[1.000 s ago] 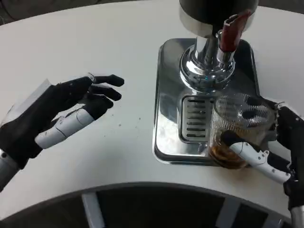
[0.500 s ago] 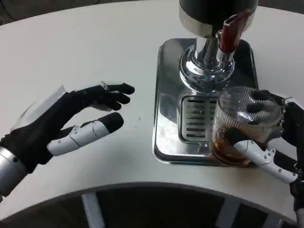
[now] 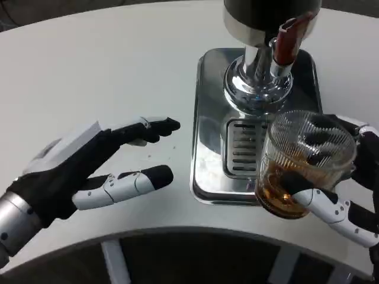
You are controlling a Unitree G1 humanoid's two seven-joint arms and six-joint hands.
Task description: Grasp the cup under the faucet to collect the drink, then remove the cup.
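Now the filled cup (image 3: 302,168), gripped by the right hand (image 3: 349,183) at lower right, should be carried level; the left hand (image 3: 89,171) is spread, holding nothing.

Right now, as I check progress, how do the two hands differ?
The right hand grips the glass cup, which holds brown drink; the left hand holds nothing. The right hand is beside the steel tray; the left hand, fingers apart, is over bare table. Both have black and white fingers.
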